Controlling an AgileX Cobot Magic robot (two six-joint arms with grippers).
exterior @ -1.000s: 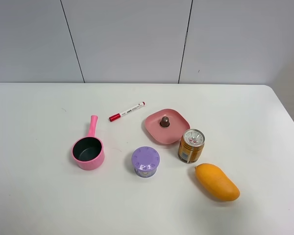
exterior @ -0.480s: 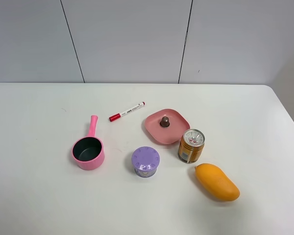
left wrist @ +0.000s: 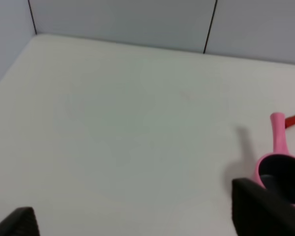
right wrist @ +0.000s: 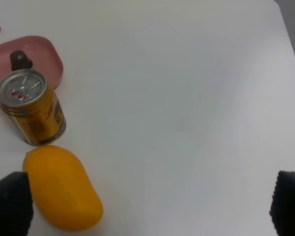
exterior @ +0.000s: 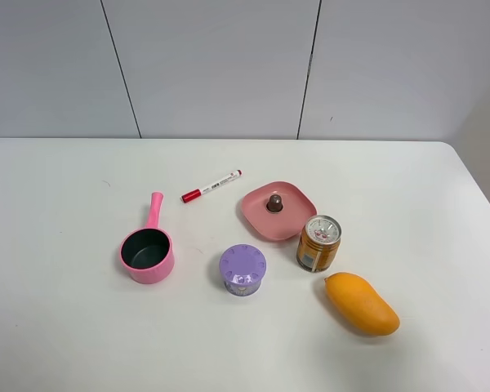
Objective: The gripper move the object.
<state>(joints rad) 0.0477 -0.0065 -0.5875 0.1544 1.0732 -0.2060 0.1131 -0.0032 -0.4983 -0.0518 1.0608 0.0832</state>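
**Can untouched, both hands wide, the left moving down**

While neither arm shows in the high view, you can read both hands from their wrist cameras. Your right hand (right wrist: pixel 147 206) is released: its black jaw tips sit far apart at the two lower corners of its view, with the mango and the can in view between them, not gripped. Your left hand (left wrist: pixel 132 216) is likewise spread, empty, looking across at the pink saucepan with the dark inside (left wrist: pixel 280 172).

Your target, the small orange-gold metal drink can with the silver top (exterior: pixel 318 243), stands upright on the worktop, right of centre in the high view. It sits just in front of the pink square dish (exterior: pixel 253 214) holding a small brown knob-like piece (exterior: pixel 274 202), so close that the can's top overlaps the dish's rim from above; whether they touch I cannot tell. The orange mango (exterior: pixel 362 304) lies just beside it, nearer you. The round purple lidded tub (exterior: pixel 243 269) stands to its left with a clear gap, and the red-capped white marker (exterior: pixel 211 186) lies well apart.

Judging by this layout, the right hand is the natural one to use, since the can (right wrist: pixel 32 113) and mango (right wrist: pixel 64 189) fill its view. The wide jaws suit an approach not yet begun. Watch the crowding: the dish and mango flank the can, so the freer sides look like the ones facing the tub and the open worktop.
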